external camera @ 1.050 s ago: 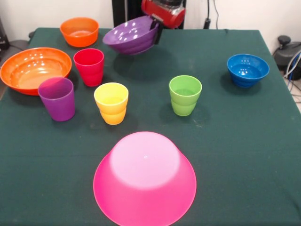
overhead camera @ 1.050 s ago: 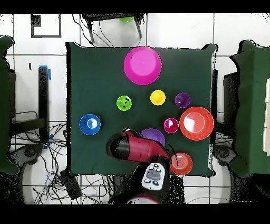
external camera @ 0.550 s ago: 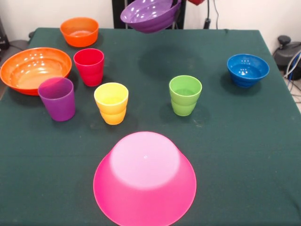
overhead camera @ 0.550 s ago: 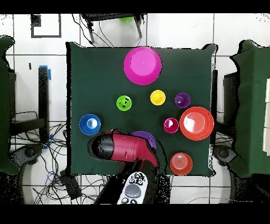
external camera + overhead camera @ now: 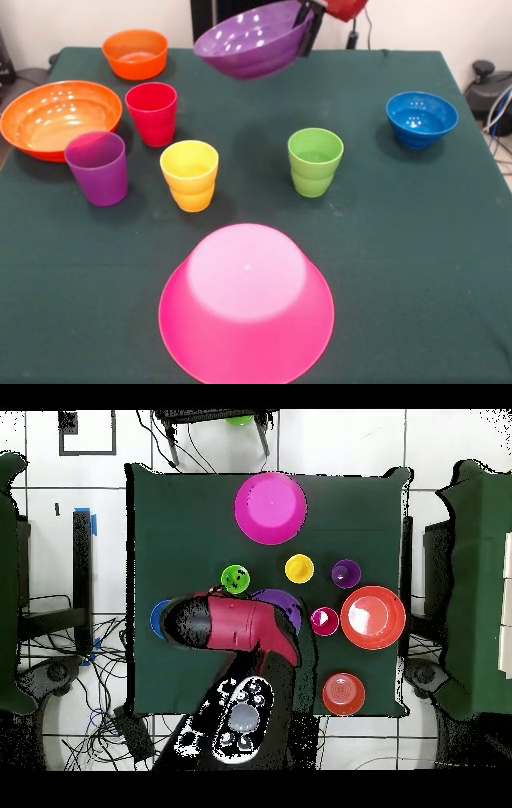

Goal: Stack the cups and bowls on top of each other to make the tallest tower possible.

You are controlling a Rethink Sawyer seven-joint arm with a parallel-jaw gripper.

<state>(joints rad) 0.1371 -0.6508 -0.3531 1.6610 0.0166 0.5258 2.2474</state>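
My gripper (image 5: 308,30) is shut on the rim of the purple bowl (image 5: 252,48), which hangs tilted high over the far middle of the table. In the overhead view the red arm (image 5: 225,624) covers most of that purple bowl (image 5: 285,601). The wide pink bowl (image 5: 246,308) (image 5: 270,507) lies upturned at the near edge. The red cup (image 5: 152,112), purple cup (image 5: 98,166), yellow cup (image 5: 190,174) and green cup (image 5: 314,161) stand upright on the cloth. The large orange bowl (image 5: 58,116), small orange bowl (image 5: 134,53) and blue bowl (image 5: 422,118) sit apart.
The green cloth table (image 5: 400,256) ends close behind the small orange bowl. In the overhead view the arm hides most of the blue bowl (image 5: 156,619), and cables lie on the floor around the table.
The purple bowl has been lifted off the table and carried up, then forward toward the table's middle. The arm has swung over the blue bowl in the overhead view.
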